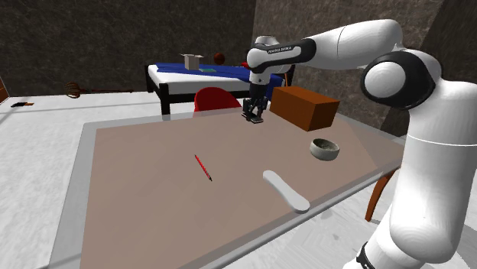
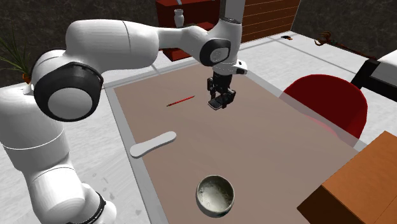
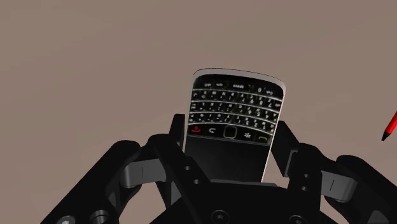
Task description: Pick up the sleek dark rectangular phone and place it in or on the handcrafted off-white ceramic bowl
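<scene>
Clamping the phone point(image 3: 235, 102) by its long sides, my tool point(image 3: 230, 132) is closed to the phone's width. The fingers point(image 3: 180, 137) sit level with the call-key row, keypad end sticking out, screen end back toward the palm. Grip looks slightly off square, with a small visible tilt. In the shoulder view the tool sits upper middle of frame, over the far part of the counter point(image 1: 153, 199). Whether the phone is fully clear of the surface I can't tell. The bowl point(image 1: 325, 153) is at right middle of that frame, well apart from the tool, with the brown box point(image 1: 303, 107) just beside the path. My call for the carry: raise first so the phone's free end clears the bowl rim, swing on the near side of the box, centre over the bowl, lower until the free end is inside, then release. Dropping from high risks a bounce out. The red pen point(image 1: 202, 166) and white oblong piece point(image 1: 286, 190) lie off the route.
</scene>
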